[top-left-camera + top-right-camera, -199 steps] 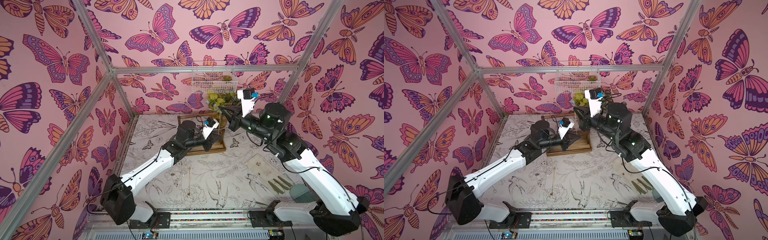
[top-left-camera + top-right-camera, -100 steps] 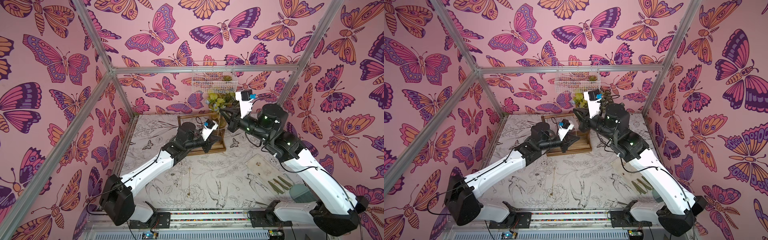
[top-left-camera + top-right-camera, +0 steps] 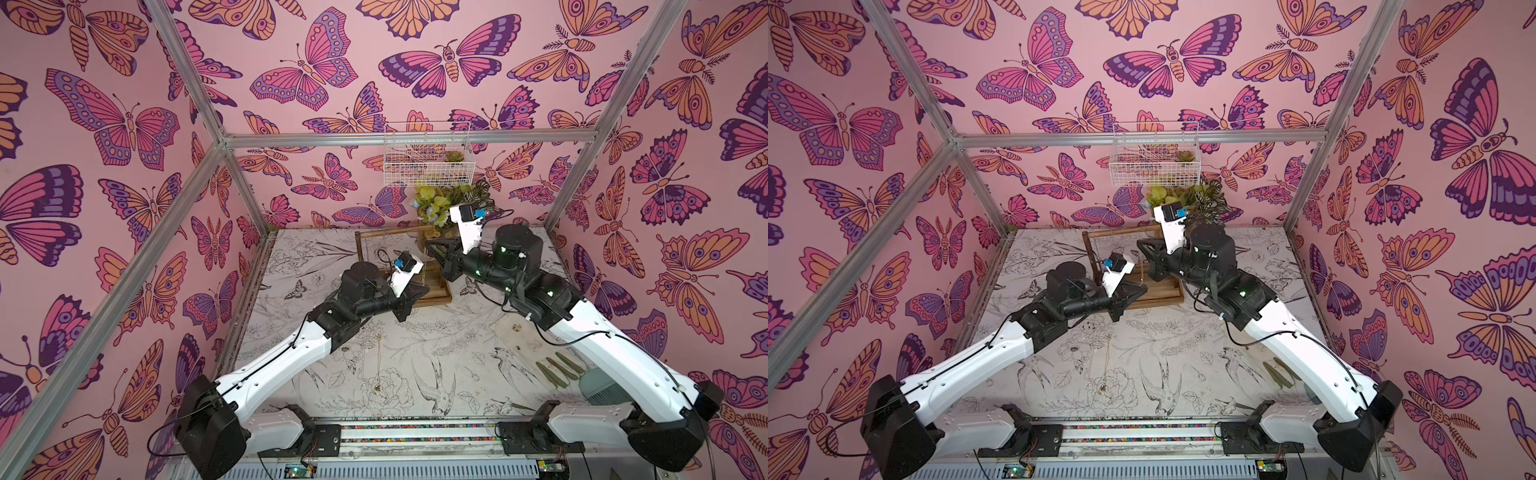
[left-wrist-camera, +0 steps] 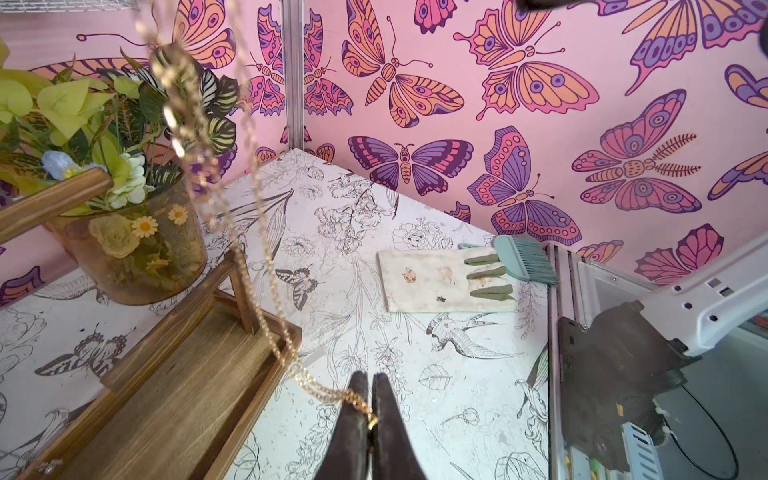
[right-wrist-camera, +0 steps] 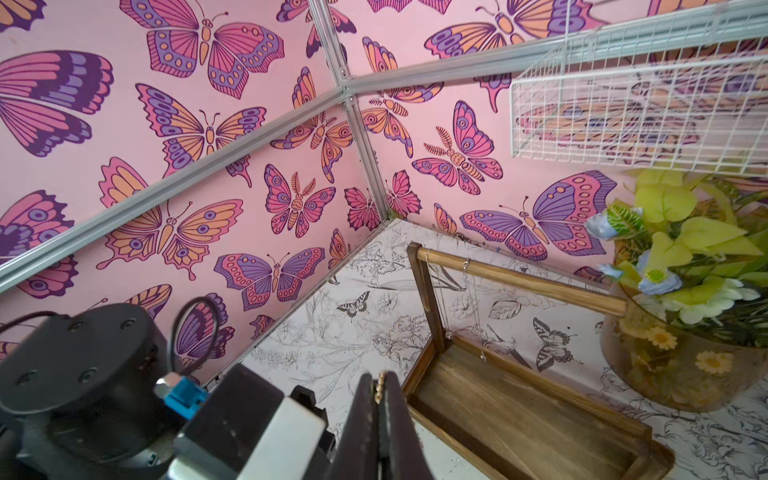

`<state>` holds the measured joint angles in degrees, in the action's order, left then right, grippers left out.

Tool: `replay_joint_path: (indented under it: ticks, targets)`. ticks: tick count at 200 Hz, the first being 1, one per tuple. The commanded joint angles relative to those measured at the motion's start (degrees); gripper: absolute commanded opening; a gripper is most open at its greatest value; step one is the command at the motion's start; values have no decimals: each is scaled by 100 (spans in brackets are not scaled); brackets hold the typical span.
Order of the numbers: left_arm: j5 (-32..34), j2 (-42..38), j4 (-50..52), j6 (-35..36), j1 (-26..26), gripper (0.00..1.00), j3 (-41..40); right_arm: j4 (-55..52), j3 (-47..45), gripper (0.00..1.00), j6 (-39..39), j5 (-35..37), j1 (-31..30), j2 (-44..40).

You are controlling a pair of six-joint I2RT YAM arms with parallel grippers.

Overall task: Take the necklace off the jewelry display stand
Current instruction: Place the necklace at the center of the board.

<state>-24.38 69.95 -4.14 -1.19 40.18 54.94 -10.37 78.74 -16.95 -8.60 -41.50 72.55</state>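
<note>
Left wrist: hand [image 4: 369, 377] pinches necklace [image 4: 322, 390]

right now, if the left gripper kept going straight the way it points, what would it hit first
Looks free at first: the left gripper, shut on the necklace, points past the jewelry display stand over bare table, toward the white mat. Depth unclear.
</note>
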Motion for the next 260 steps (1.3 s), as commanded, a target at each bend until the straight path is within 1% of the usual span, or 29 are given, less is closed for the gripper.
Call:
replay_joint_path:
  ticks: [1,54,98,138,163,198,260]
  targets:
    - [216,-306,174,-139,46,1,-311,342,-131,0,-198,47,-103,62]
    - [527,-797,362,-391,154,0,-934,746,-685,0,-432,-19,-219,160]
    - [976,-1048,362,-614,432,0,-1350,766,-1008,0,-466,-63,-278,173]
    - [1339,-1115,366,-893,558,0,-1601,726,-1314,0,-591,-44,-298,109]
    - [1559,-1148,361,-881,698,0,-1739,697,-1530,0,-644,34,-331,49]
    - [1852,-1223,374,-1003,886,0,-1961,784,-1813,0,-673,-93,-350,46]
    - [2350,-1272,596,-1339,1414,0,-2225,983,-2160,0,-735,-199,-418,161]
